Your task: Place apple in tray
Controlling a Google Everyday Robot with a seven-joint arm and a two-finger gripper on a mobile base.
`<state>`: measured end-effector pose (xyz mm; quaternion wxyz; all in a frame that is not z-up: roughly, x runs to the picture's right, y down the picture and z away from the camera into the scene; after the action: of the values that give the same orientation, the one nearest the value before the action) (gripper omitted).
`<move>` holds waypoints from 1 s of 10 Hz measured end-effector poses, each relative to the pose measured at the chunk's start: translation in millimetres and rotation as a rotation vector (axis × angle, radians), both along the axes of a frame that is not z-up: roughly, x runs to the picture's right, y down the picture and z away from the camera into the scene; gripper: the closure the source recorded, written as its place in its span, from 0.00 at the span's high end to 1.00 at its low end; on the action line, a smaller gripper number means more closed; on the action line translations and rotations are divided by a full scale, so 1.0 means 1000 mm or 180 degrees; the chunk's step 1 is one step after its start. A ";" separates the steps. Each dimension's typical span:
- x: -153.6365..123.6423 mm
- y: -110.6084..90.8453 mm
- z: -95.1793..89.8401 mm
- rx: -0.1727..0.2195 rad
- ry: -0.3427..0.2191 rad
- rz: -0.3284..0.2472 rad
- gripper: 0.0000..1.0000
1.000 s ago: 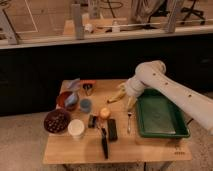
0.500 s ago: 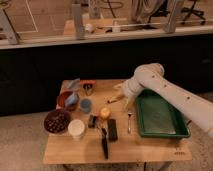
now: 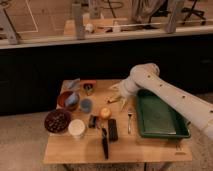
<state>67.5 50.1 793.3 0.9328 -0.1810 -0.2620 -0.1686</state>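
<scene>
tool (image 3: 121,98) low over the table (image 3: 150,147), it's apart, apple (image 3: 104,113) on the table near it, camera-side, not touching, tray (image 3: 160,119) just beside the tool

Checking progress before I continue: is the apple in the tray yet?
Out. The apple sits on the table, apart from the tray; the gripper is beside the banana.
</scene>
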 end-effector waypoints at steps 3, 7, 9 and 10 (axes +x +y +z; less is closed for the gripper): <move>0.000 0.001 -0.005 -0.0005 0.0005 -0.0029 0.80; 0.002 0.011 -0.013 -0.0053 0.0009 -0.0169 0.80; -0.006 0.028 -0.007 -0.0143 -0.0068 -0.0271 0.80; -0.016 0.042 0.002 -0.0187 -0.0135 -0.0317 0.80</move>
<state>51.1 92.2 795.4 0.9118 -0.2175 -0.2772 -0.2108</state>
